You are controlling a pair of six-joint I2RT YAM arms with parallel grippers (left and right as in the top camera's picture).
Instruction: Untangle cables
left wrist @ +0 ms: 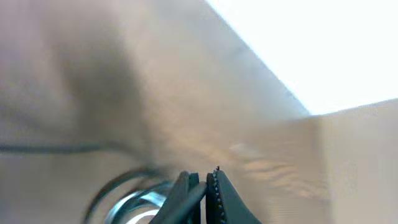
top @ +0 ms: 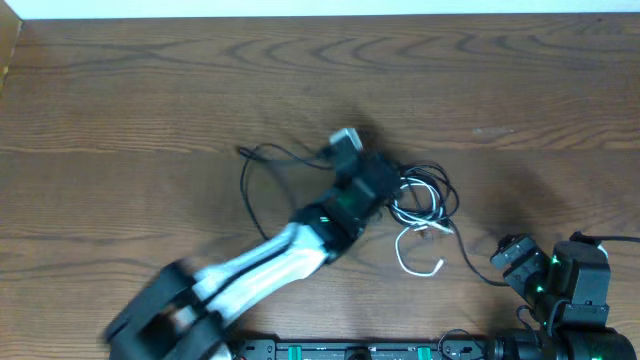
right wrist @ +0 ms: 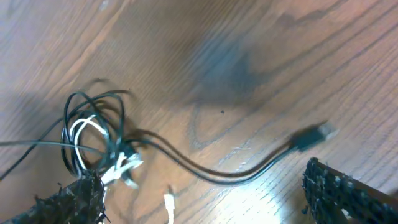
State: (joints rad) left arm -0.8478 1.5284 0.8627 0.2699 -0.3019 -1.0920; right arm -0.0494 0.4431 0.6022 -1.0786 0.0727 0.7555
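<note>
Cables [top: 425,205] bunched on wooden table [top: 150,90]; left arm [top: 300,245] overlaps tangle.

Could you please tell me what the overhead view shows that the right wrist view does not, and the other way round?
Only the overhead view: the left arm stretched across to the tangle, the left claw at its upper left edge, and the whole black loop trailing left. Only the right wrist view: a black cable's plug end seen clearly, with the right claw wide open around the scene. Both: the tangle of black and white cables, the loose white cable end and the wooden table.
</note>
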